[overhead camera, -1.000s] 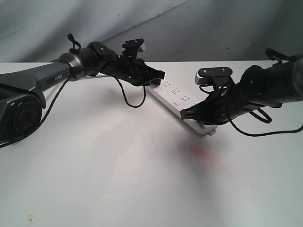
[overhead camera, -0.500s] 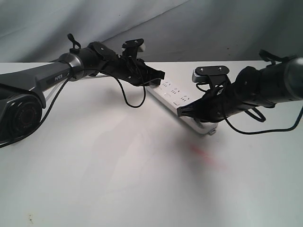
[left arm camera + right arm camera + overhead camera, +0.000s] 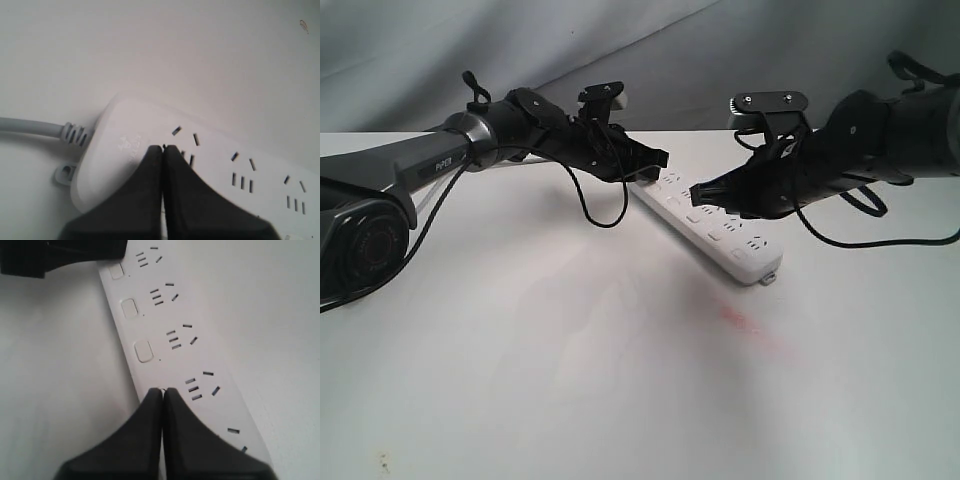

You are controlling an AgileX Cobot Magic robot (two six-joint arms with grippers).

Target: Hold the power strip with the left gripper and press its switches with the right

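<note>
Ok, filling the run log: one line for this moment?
left gripper: shut, at power strip cord end | right gripper: shut, over switch row

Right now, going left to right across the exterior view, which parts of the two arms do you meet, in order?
PIPER forearm → left gripper, jaws shut → right gripper, jaws shut → dark right forearm.

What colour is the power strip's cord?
Light grey cord, on the white power strip. Shows best in the left wrist view.
</note>
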